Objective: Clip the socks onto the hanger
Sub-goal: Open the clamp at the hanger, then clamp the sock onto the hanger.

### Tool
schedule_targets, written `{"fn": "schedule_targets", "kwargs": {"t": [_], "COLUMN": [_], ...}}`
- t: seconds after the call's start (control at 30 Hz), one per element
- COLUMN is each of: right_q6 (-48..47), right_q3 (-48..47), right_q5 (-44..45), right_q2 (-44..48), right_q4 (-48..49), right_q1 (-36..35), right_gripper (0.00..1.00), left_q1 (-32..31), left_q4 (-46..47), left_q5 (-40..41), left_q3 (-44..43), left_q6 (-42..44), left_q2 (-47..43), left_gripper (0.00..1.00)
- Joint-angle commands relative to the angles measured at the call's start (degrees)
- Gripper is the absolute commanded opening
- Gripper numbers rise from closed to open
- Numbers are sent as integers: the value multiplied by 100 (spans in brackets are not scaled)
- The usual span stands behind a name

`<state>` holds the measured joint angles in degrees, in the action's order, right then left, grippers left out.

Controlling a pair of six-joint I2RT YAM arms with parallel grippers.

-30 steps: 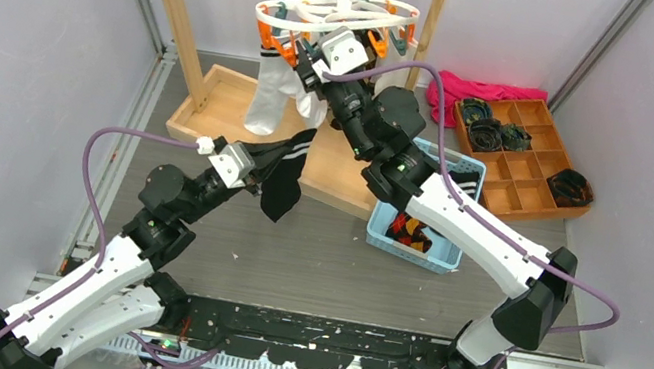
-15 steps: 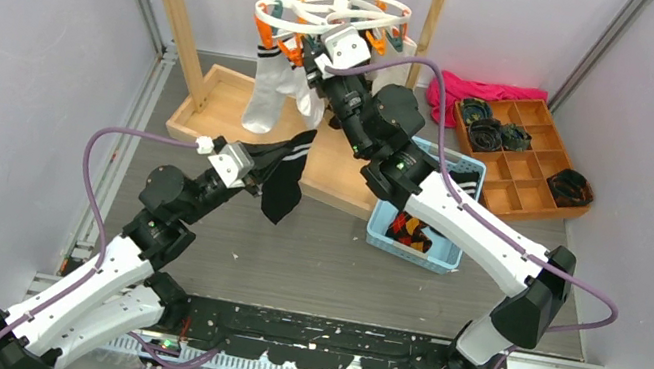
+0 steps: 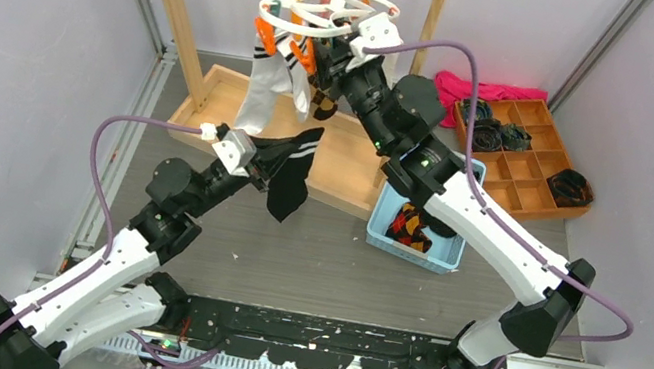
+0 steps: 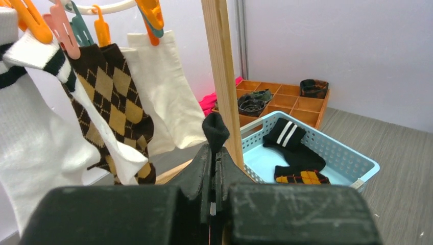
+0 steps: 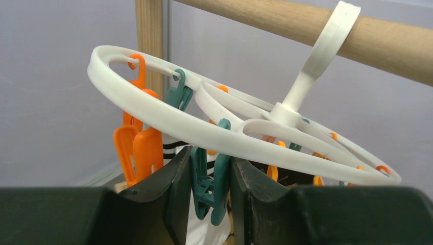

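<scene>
My left gripper is shut on a black sock with white cuff stripes, held above the table below the hanger. In the left wrist view the jaws pinch a black fold. The second black sock lies in the blue basket. The white hanger hangs by its hook from the wooden bar. In the right wrist view its ring is just above my right gripper, which is shut on a teal clip. The right gripper sits under the ring's right side.
White socks and argyle socks hang from the hanger. The wooden rack post and its base tray stand behind. The blue basket, a compartment tray and a pink cloth lie right.
My right gripper closed under the hanger ring, which swung and tilted. My left gripper stayed almost still with the black sock.
</scene>
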<state>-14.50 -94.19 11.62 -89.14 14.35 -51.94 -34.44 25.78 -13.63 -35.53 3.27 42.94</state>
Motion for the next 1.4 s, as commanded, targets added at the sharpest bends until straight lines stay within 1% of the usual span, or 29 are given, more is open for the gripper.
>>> {"fn": "schedule_targets", "kwargs": {"t": [0.0,0.07,0.2,0.33,0.4,0.5,0.7,0.8,1.03,1.13,1.23,1.37], "right_q6": [1304,1678,2104,2447,2585,2696,2720,2748,2810,2825,2830,2830], "right_q3": [-438,-559,-685,-865,-924,-943,-830,-733,-612,-559,-522,-520], "right_q5": [-527,-632,-732,-624,-566,-595,-628,-638,-650,-693,-746,-774], "right_q2": [309,313,339,370,380,413,538,598,650,653,670,670], "right_q4": [-727,-964,-1241,-1600,-1762,-1895,-1890,-1847,-1728,-1684,-1631,-1610], "right_q1": [282,418,496,510,510,514,523,521,521,528,531,551], "right_gripper": [22,20,19,16,16,15,15,15,15,15,15,15], "left_q1": [72,105,147,148,148,155,148,148,148,148,148,149], "left_q4": [383,452,701,947,916,830,723,621,451,515,563,717], "left_q5": [-17,0,-54,76,219,400,504,603,1132,1092,993,1049], "left_q3": [-455,-528,-698,-846,-954,-1130,-1552,-1701,-1827,-1939,-2045,-2062], "left_q6": [-920,-1310,-1924,-2196,-2260,-2435,-3378,-3690,-3705,-3751,-3943,-4185], "left_q2": [143,248,519,672,716,832,1136,1251,1371,1484,1613,1703], "left_gripper": [0,0,0,0,0,0,0,0,0,0,0,0]}}
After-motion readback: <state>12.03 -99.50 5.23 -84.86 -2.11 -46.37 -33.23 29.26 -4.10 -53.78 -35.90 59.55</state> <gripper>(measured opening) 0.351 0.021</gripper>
